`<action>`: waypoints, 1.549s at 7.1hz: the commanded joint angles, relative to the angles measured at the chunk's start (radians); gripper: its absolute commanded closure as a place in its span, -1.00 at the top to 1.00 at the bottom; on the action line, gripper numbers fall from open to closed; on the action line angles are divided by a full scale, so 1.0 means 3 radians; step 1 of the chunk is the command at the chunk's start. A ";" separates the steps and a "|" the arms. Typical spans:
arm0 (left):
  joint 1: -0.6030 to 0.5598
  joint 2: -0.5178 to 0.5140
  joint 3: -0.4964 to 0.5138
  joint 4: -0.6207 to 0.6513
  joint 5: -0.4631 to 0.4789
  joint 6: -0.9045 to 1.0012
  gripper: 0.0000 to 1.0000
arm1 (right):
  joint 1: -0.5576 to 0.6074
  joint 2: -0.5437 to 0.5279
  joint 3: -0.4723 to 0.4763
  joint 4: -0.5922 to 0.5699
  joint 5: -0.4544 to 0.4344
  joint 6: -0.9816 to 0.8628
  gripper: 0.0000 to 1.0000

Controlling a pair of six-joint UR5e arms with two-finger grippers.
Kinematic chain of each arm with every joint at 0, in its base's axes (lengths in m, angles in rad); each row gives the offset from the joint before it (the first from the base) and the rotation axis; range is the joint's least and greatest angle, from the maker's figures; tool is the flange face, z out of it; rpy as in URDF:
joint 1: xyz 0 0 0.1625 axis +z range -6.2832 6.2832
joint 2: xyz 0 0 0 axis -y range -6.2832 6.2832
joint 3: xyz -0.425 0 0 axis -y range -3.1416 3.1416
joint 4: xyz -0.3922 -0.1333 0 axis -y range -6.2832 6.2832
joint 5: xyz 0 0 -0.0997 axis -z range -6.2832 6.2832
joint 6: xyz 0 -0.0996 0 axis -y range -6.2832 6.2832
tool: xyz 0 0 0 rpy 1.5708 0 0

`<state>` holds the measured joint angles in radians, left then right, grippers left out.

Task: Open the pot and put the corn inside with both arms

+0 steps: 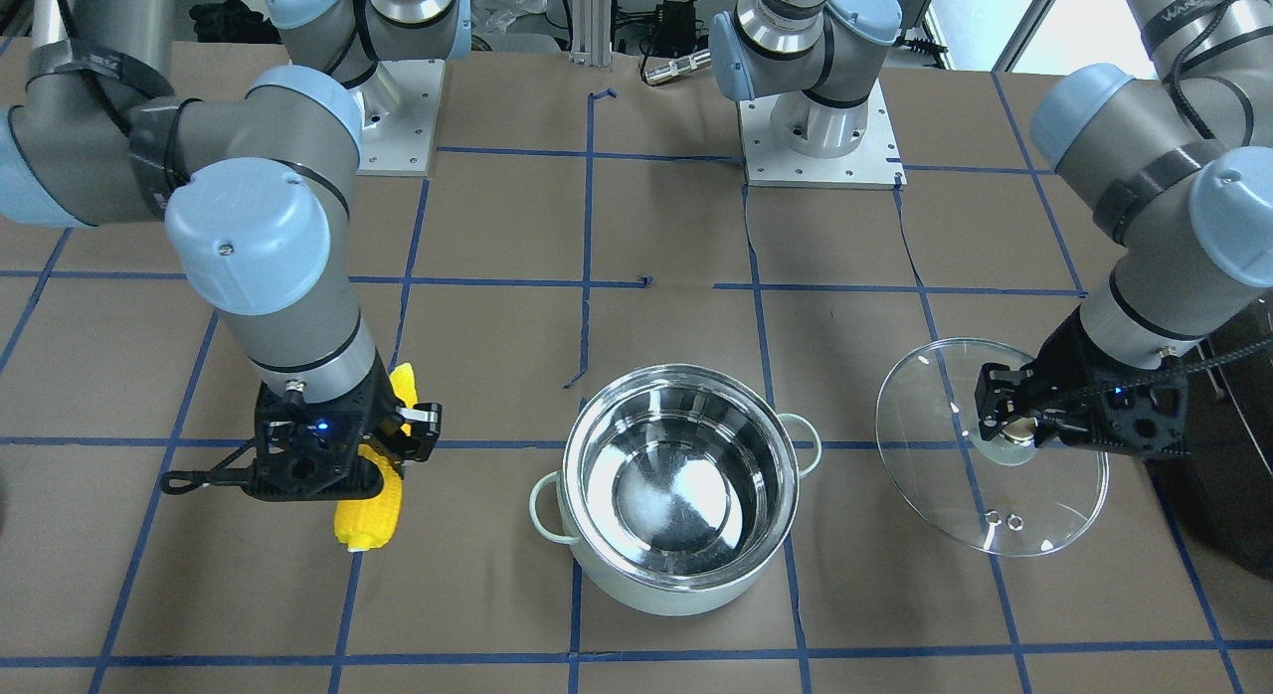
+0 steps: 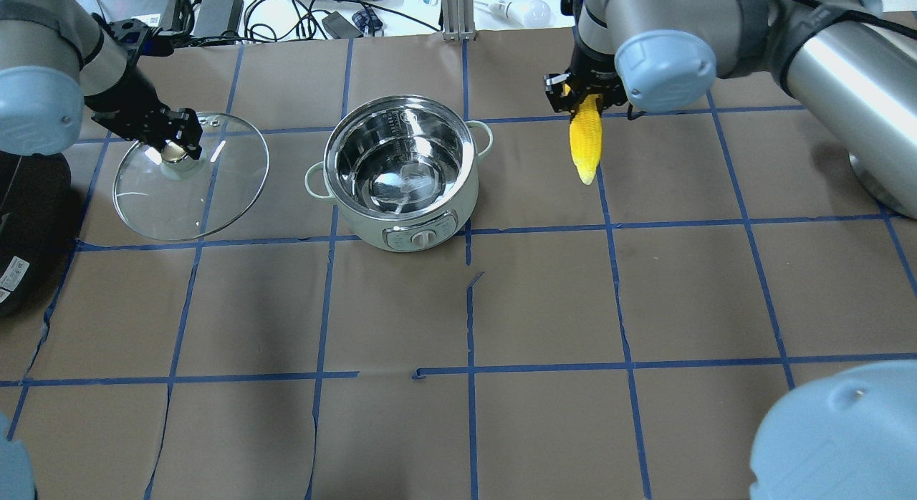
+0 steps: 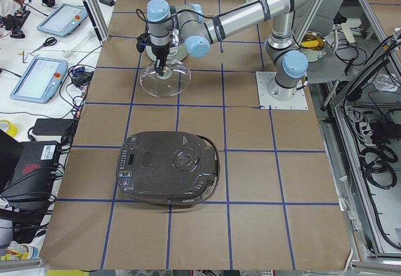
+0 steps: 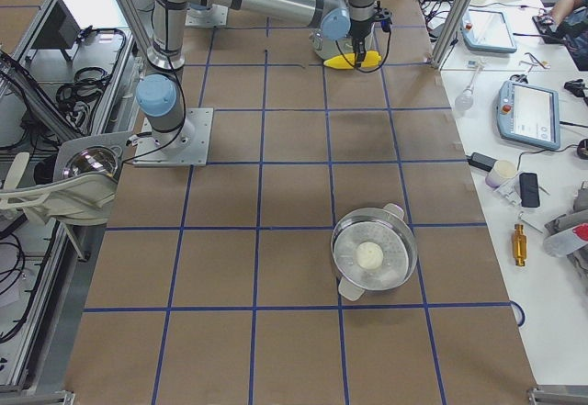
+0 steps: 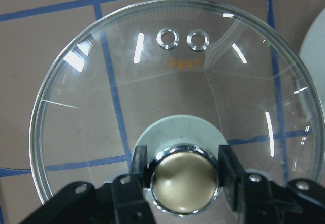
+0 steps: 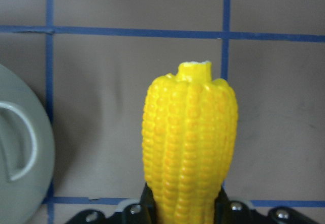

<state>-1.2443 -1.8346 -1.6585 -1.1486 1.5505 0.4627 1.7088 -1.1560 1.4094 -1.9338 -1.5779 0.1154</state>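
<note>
Lid knob [image 5: 185,181] fills the left wrist view, left hand [image 5: 184,170] clamped on it, one finger [image 5: 139,160] on each side. Glass lid [image 1: 945,465] is off the pot [image 1: 676,580], held about level by that hand on robot's left of it. Pot stands open on bench [image 2: 544,306], shiny steel inside showing, between both hands. Right hand [image 1: 398,431] is closed on corn [image 1: 370,520] around its middle, rest of cob sticking out past the fingers. Corn is on robot's right of pot, well apart from it. Neither lid edge nor corn touches bench.
</note>
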 commanded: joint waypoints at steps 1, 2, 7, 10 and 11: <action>0.0174 -0.0102 -0.0177 0.0299 -0.0004 0.0180 -0.69 | 0.0413 0.0293 -0.0534 0.0141 0.0197 0.0671 -0.46; 0.0205 -0.0107 -0.0264 0.0407 -0.0009 0.0176 -0.69 | 0.0637 0.0446 -0.0728 0.0136 0.0192 0.0821 -0.45; 0.0338 -0.0179 -0.0596 0.0708 -0.0014 0.0002 -0.30 | 0.1027 0.0923 -0.1052 0.0105 0.0162 0.0674 -0.17; 0.0338 -0.0225 -0.0812 0.1128 -0.0019 0.0012 -0.03 | 0.1094 0.1021 -0.1037 0.0095 0.0136 0.0578 1.00; 0.0338 -0.0225 -0.0812 0.1129 -0.0029 0.0002 0.09 | 0.1084 0.0960 -0.1042 0.0115 0.0111 0.0425 1.00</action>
<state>-1.1428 -1.8994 -1.8983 -0.8252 1.5445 0.4629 2.0351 -0.8559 1.0975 -1.9039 -1.5385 0.2859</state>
